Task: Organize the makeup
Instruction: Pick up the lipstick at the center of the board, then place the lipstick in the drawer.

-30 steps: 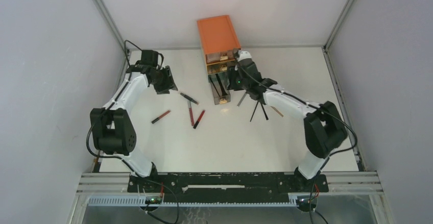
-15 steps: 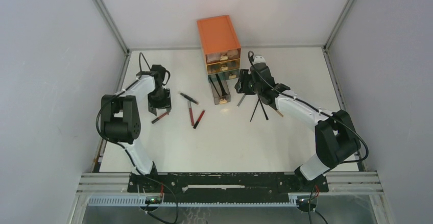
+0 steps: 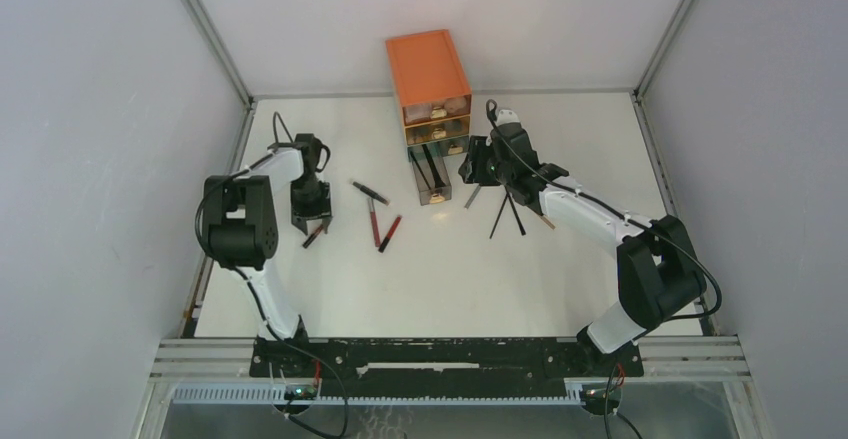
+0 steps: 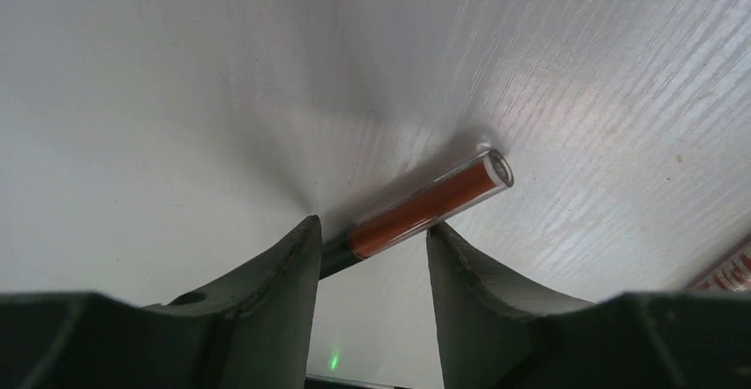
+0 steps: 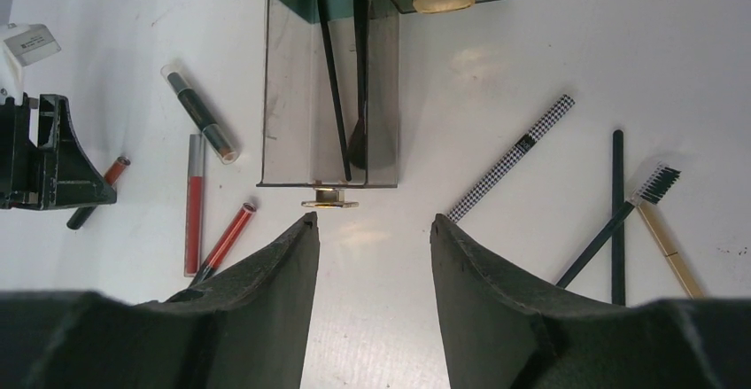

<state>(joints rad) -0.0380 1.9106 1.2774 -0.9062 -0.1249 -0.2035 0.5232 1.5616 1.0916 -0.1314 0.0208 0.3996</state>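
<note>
With the jaws of the left gripper point(image 4: 370, 229) spread astride the red pencil point(image 4: 429, 203) on the tabletop point(image 4: 177, 97), and those of the right gripper point(image 5: 372, 221) also spread, a square, centred closure was judged advisable before lifting.

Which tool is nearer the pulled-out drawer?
Right. The right tool hovers open close beside the drawer, near its knob end; the left tool sits well to its left, straddling a red pencil.

- A red pencil point(image 4: 431, 205) with a clear cap lies slanted on the tabletop point(image 4: 177, 70).
- A black tube point(image 5: 200, 112), a red stick point(image 5: 192, 205) and a second red pencil point(image 5: 228, 237) lie close together.
- Two thin black brushes point(image 5: 333, 79) lie in the open drawer point(image 5: 288, 97).
- A checkered pencil point(image 5: 512, 157), two crossed black sticks point(image 5: 617, 221) and a gold-handled brush point(image 5: 664, 243) lie on the drawer's other side.
</note>
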